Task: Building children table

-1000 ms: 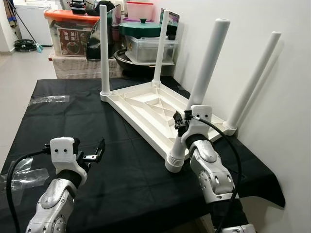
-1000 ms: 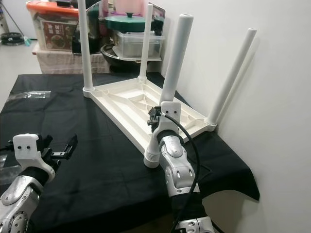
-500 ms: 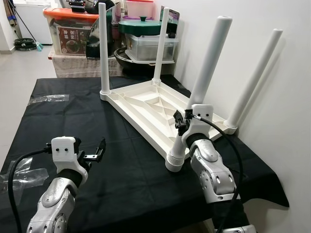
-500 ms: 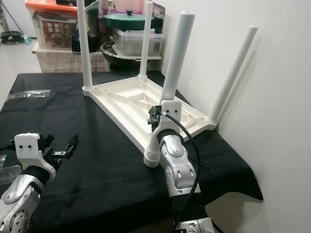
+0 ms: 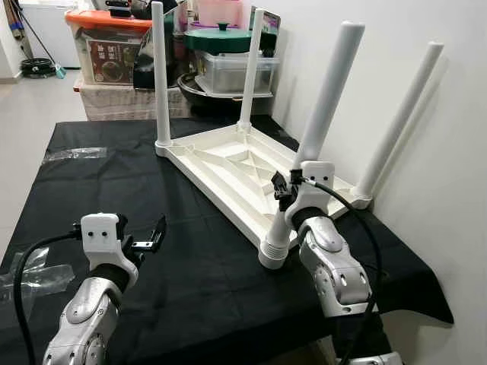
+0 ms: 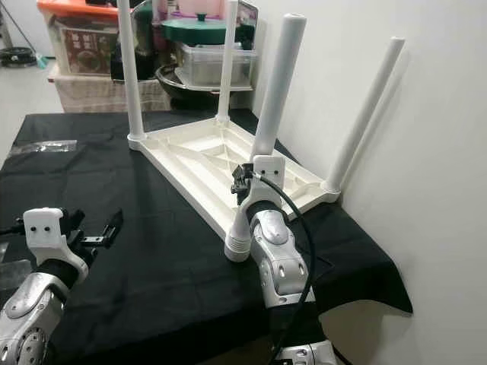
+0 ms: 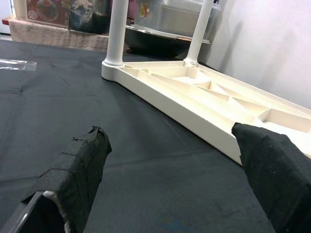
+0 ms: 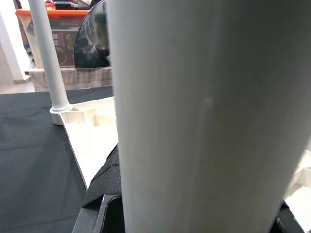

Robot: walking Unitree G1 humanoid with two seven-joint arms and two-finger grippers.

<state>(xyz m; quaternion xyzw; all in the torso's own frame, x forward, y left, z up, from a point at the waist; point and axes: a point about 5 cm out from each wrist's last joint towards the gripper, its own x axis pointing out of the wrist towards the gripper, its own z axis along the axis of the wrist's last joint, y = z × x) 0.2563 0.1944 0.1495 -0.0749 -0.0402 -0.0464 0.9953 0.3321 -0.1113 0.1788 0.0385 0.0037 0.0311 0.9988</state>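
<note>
Right tool (image 5: 288, 199) at near leg (image 5: 316, 137) — upturned table (image 5: 228, 163).

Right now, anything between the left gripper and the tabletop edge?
Nothing but bare black cloth between the open left gripper and the upturned white tabletop; left wrist view confirms it.

We can read no text: the printed label on the orange-lidded storage box (image 5: 112, 55) behind the worktop (image 5: 91, 182) is too small to make out.
</note>
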